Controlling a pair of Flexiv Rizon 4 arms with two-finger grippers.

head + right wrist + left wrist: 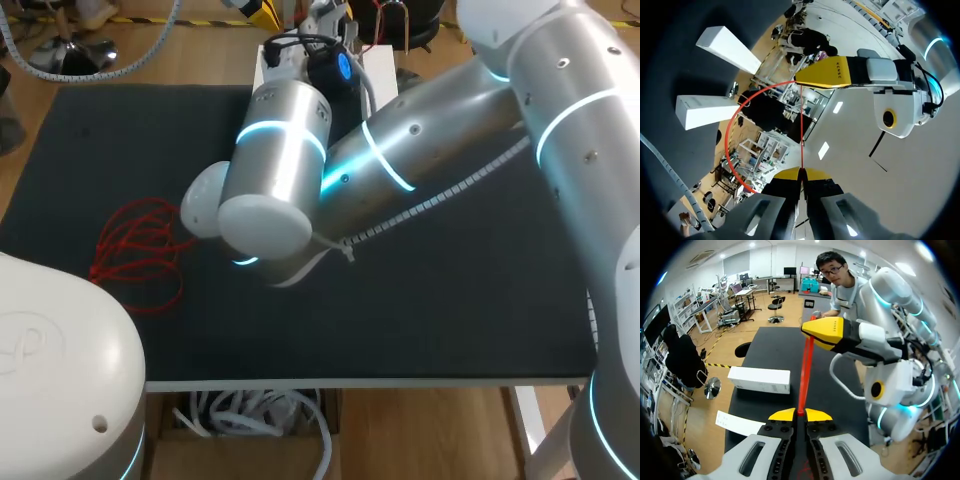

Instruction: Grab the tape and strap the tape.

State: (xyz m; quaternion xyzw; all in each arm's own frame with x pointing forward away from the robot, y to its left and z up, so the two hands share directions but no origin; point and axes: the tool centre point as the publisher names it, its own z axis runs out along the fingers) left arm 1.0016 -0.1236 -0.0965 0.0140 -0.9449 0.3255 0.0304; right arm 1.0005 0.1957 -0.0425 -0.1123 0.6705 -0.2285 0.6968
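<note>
Left claw: my left claw (800,414) is pinched together on the tape (805,371), the two yellow tips meeting on the red strip from both sides.

Right claw: my right claw (800,173) is likewise clamped on the tape, tips closed with the thin red line caught between them.

Between the claws: one straight red run stretches from one claw to the other, lifted off the table, with no sag that I can see.

Step in hand: I judge the grab done by both arms; the strapping has not yet begun, since the strip is only held out straight and wraps nothing.

Next move: as I read it, it calls for bringing the two held ends round each other without letting the strip slip from either pinch, and for watching the slack at the side.

Tape, look: narrow, flat and bright red, thin as a ribbon; it looks limp and light, likely to twist once tension drops.

Slack loop: beside my right claw a slack loop (729,135) arcs out wide from the taut run and curves back towards the claw.

Loose coil: in the head view a loose coil (138,252) of the same red lies tangled on the black mat (450,290), towards my left side.

Hidden: from above, my right claw is out of view.

Nearby: a white box (759,380) sits on the mat, apart from the tape.
</note>
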